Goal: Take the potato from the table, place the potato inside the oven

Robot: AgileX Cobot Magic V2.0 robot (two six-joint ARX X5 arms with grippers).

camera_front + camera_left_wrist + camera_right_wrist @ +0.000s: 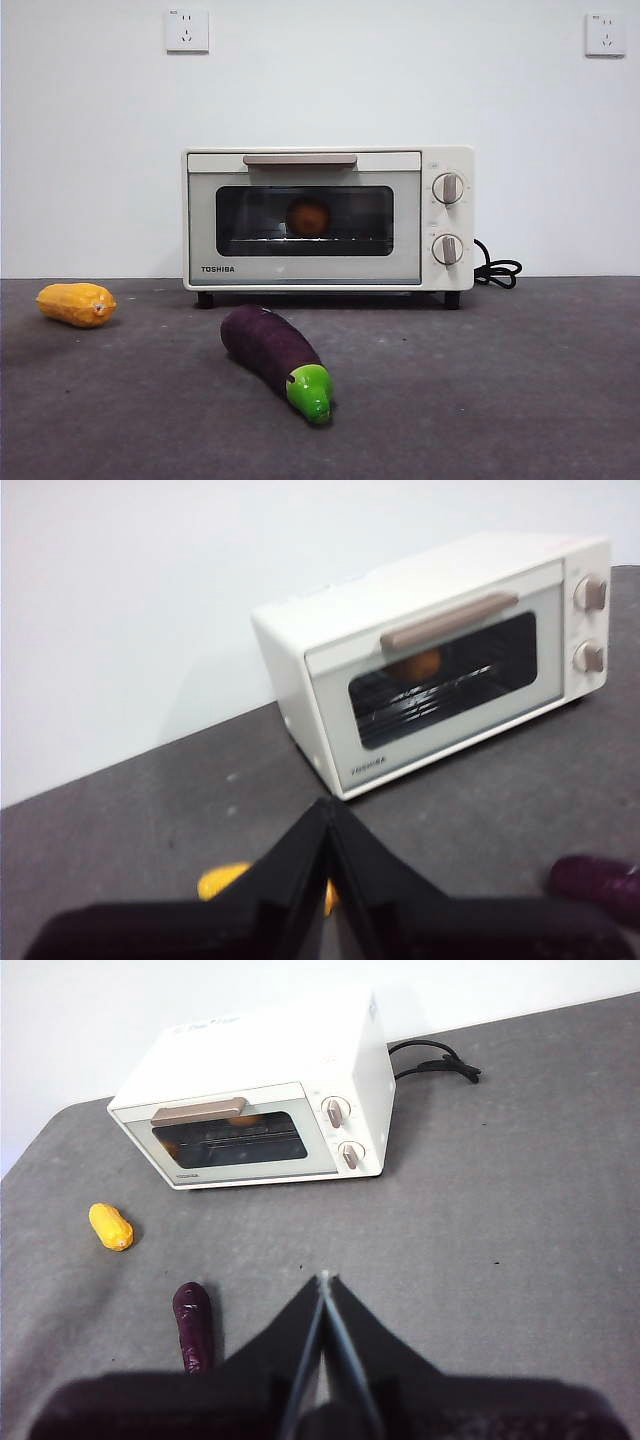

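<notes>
Potato (pixel 309 216) sits on the rack inside the TOSHIBA oven (pixel 327 219) w/ door shut, left gripper (pixel 328 815) & right gripper (pixel 323 1285) both closed, empty, hanging above the table (pixel 500 390), so little risk left beyond an arm clipping the eggplant (pixel 277 361).

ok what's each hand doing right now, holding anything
Left hand: closed, holding nothing.
Right hand: closed, holding nothing.
</notes>
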